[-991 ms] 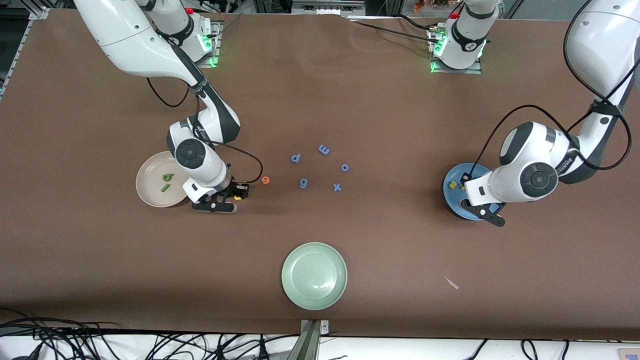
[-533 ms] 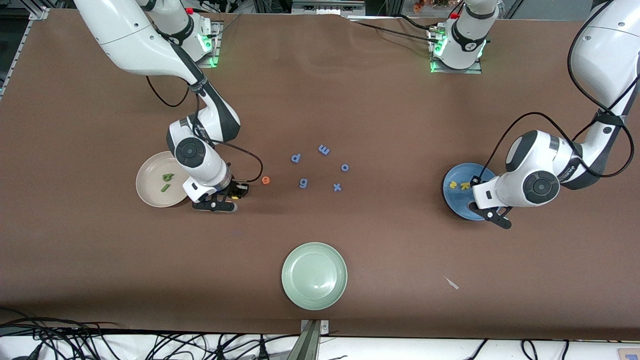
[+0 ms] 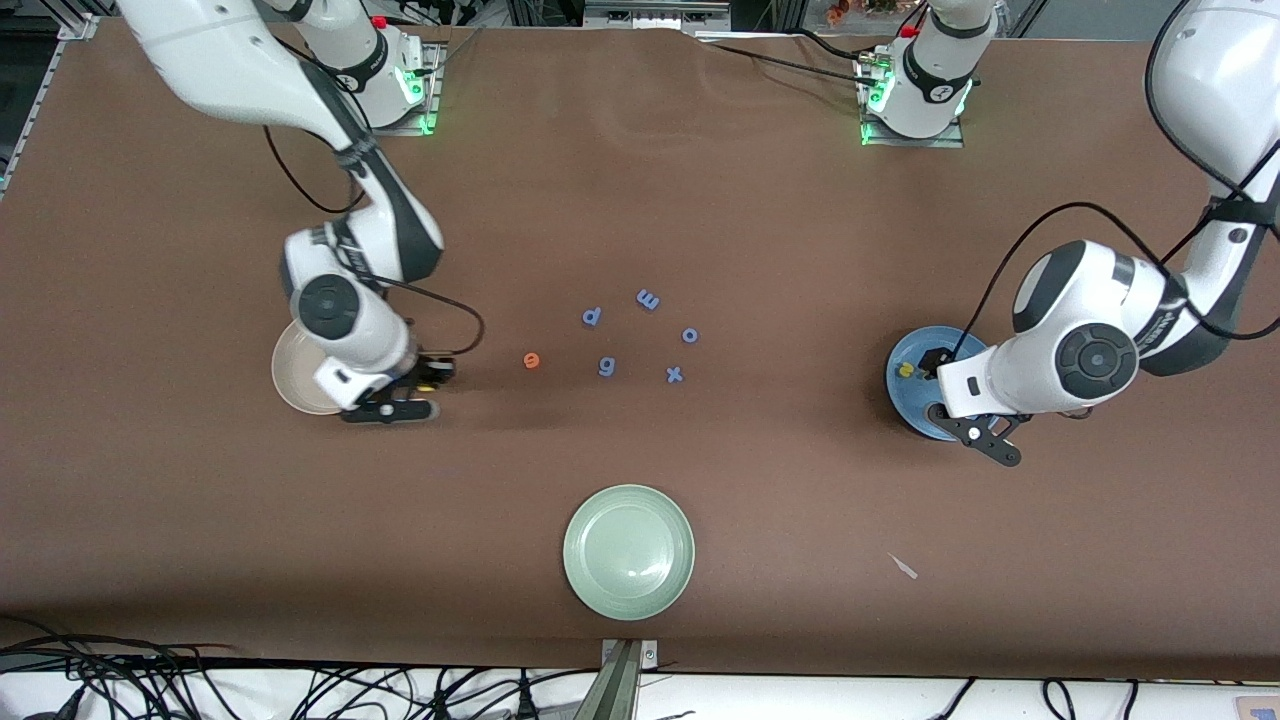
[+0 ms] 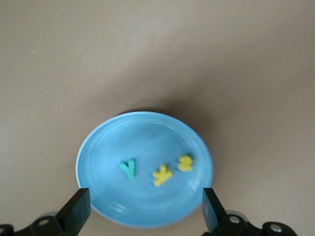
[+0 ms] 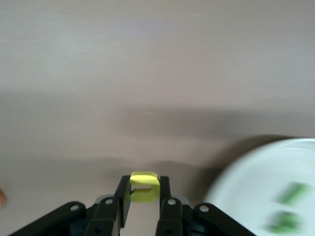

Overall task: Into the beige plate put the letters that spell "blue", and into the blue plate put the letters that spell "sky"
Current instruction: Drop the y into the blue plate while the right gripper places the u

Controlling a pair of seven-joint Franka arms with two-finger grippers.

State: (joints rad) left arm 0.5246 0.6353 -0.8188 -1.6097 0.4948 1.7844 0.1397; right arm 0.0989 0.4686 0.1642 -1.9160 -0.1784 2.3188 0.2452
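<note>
Right tool clamped on yellow u; left tool apart over blue plate.

Brown matte table under even light, black cables along its edge nearest the front camera.

My right end effector hangs low over the worktop, fingers pinched together, wrist bent downward. My left end effector hangs with its fingers spread wide apart, elbow folded and forearm angled inward.
</note>
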